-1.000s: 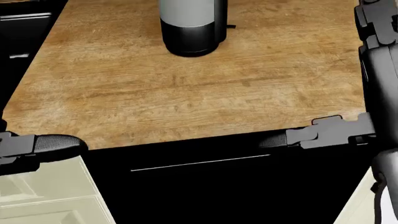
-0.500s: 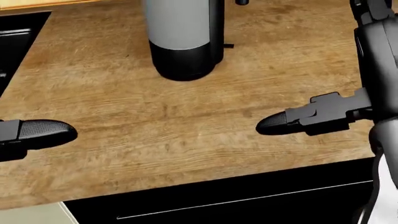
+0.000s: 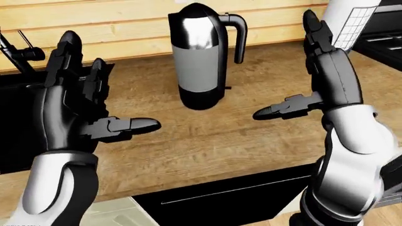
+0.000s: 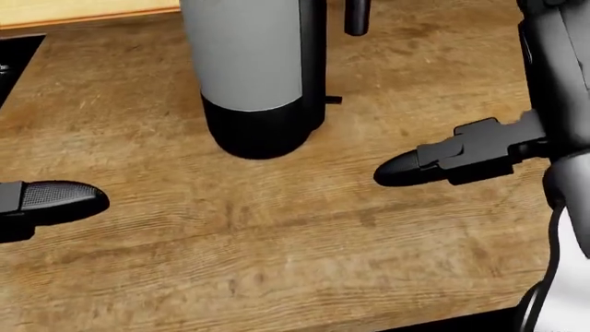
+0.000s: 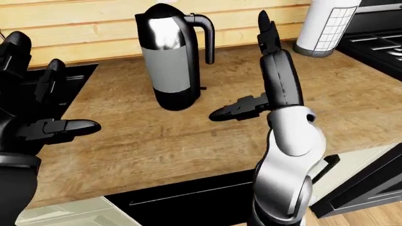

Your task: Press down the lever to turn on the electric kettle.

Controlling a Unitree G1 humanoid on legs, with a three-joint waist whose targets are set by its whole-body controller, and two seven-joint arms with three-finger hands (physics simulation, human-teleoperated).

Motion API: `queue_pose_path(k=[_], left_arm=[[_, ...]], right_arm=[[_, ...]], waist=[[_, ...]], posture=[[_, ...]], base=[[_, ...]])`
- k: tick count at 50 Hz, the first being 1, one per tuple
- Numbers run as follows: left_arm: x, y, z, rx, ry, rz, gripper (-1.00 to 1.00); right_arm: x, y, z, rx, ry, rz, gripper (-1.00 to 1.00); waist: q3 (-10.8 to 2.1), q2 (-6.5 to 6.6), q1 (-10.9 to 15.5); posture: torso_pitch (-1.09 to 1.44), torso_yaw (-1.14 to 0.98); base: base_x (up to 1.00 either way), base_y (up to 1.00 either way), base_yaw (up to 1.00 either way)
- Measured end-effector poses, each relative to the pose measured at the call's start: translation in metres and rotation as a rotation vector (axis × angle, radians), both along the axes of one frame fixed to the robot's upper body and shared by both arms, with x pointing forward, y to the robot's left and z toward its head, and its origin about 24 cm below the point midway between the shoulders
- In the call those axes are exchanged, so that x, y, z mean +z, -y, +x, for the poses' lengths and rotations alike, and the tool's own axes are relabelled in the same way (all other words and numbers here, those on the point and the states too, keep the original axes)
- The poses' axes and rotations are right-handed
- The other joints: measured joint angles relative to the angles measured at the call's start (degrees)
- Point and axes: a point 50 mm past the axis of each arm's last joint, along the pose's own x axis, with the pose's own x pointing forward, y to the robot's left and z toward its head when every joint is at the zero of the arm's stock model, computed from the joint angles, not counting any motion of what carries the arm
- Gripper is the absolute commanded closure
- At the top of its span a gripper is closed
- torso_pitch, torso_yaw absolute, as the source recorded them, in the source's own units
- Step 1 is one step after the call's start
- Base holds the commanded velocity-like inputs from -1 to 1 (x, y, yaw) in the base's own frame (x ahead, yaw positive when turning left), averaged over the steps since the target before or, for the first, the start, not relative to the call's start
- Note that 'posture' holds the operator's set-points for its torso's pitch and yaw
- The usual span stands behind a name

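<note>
Wood-grain worktop (image 3: 207, 141) underfoot of everything here, with the electric kettle (image 3: 200, 56) upright near the top centre of the left-eye view, steel body over a black base, handle (image 3: 237, 35) arching off toward view right. A small dark tab, judged to be the lever (image 4: 333, 100), juts low on that same side just above the base; too small to confirm its position. Left robot hand (image 3: 81, 101) raised at view left, fingers spread and upright, thumb pointing inward, gripping nothing. Right robot hand (image 5: 260, 70) likewise open and empty, fingers straight up, thumb levelled toward the kettle, near it but clearly apart.

Step in hand: closing in, not yet pressing. Best done with the right robot hand, since lever and handle both face that side. Worth lowering it well down, to base height, then bringing a single fingertip over the tab and pushing straight down rather than sideways, so the tall narrow body does not slide or tip. Probably wise to keep the other fingers off the handle.

Open room: bare wood between both hands and to view right of the kettle gives a free lane. Dark sink recess (image 3: 19, 94) with a tap at view left, close behind the left hand. White gridded cylinder (image 5: 326, 23) and a black stove (image 5: 377, 42) stand at upper right, well apart. Worktop edge runs just below the forearms, dark cabinet beneath.
</note>
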Motion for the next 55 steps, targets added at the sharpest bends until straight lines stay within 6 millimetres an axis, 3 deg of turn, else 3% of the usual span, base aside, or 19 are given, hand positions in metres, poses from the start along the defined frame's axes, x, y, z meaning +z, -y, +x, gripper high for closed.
queue_pose_path(k=[4,9,11,13,15,19,21,23,26,30,31,33,38,44,55], left_arm=[[0.005,0.002,-0.003,-0.007,0.027,0.007,-1.0],[0.006,0.003,-0.005,-0.013,0.045,0.001,-1.0],[0.002,0.006,-0.004,-0.033,0.02,-0.001,-1.0],[0.0,0.008,-0.003,-0.048,0.002,0.004,-1.0],[0.001,0.006,-0.003,-0.041,0.007,0.004,-1.0],[0.006,0.005,-0.007,-0.028,0.042,0.003,-1.0],[0.006,0.005,-0.007,-0.03,0.048,0.003,-1.0],[0.004,0.002,-0.005,-0.015,0.03,-0.002,-1.0],[0.003,0.0,-0.004,0.003,0.016,-0.003,-1.0],[0.005,0.001,-0.005,-0.005,0.026,0.019,-1.0],[0.005,0.001,-0.005,-0.005,0.026,0.022,-1.0],[0.003,0.002,-0.006,-0.013,0.03,0.004,-1.0],[0.005,0.004,-0.004,-0.03,0.027,0.001,-1.0],[0.006,0.003,-0.005,-0.023,0.037,-0.001,-1.0],[0.005,0.004,-0.005,-0.023,0.03,-0.005,-1.0]], right_arm=[[0.003,0.001,-0.002,-0.01,0.028,0.004,-1.0],[0.008,0.002,-0.004,-0.018,0.053,-0.007,-1.0],[0.006,0.007,-0.004,-0.039,0.039,-0.001,-1.0],[0.004,0.01,-0.002,-0.057,0.018,0.009,-1.0],[0.006,0.009,-0.001,-0.054,0.02,0.007,-1.0],[0.014,0.008,-0.002,-0.039,0.054,-0.011,-1.0],[0.017,0.007,-0.002,-0.036,0.061,-0.016,-1.0],[0.013,0.004,0.0,-0.018,0.04,-0.016,-1.0],[0.012,0.003,0.004,0.003,0.014,-0.016,-1.0],[0.017,0.007,0.008,-0.021,0.018,0.005,-1.0],[0.017,0.007,0.01,-0.022,0.007,0.006,-1.0],[0.018,0.01,0.012,-0.029,-0.007,0.003,-1.0],[0.028,0.013,0.023,-0.032,-0.027,0.017,-1.0],[0.037,0.012,0.033,-0.017,-0.036,0.001,-1.0],[0.035,0.009,0.047,0.004,-0.089,-0.009,-1.0]], waist=[[-0.74,-1.76,-0.03],[-1.06,-5.51,0.22],[-0.32,-4.81,-0.44],[-0.34,-5.08,-0.64],[-0.45,-4.43,-0.49],[-0.59,-1.7,-0.63],[-0.7,0.64,-0.82],[-0.03,-0.2,-0.04],[-0.15,0.13,-0.18],[-0.15,-2.89,0.02],[-0.25,-3.09,0.26],[0.14,-2.26,0.23],[0.11,-1.57,-0.32],[-0.17,-1.68,-0.5],[-0.18,-1.82,-0.33]], posture=[[0.0,0.0],[0.0,0.0],[0.0,0.0],[0.0,0.0],[0.0,0.0],[0.0,0.0],[0.0,0.0],[0.0,0.0],[0.0,0.0],[0.0,0.0],[0.0,0.0],[0.0,0.0],[0.0,0.0],[0.0,0.0],[0.0,0.0]], base=[[0.15,0.0,0.0],[0.15,0.0,0.0],[0.14,0.0,0.0],[0.15,0.0,0.0],[0.15,0.0,0.0],[0.16,0.0,0.0],[0.16,0.0,0.0],[0.16,0.0,0.0],[0.04,0.0,0.0],[0.0,0.0,0.0],[0.0,0.0,0.0],[0.0,0.0,0.0],[0.0,0.0,0.0],[0.0,0.0,0.0],[0.0,0.0,0.0]])
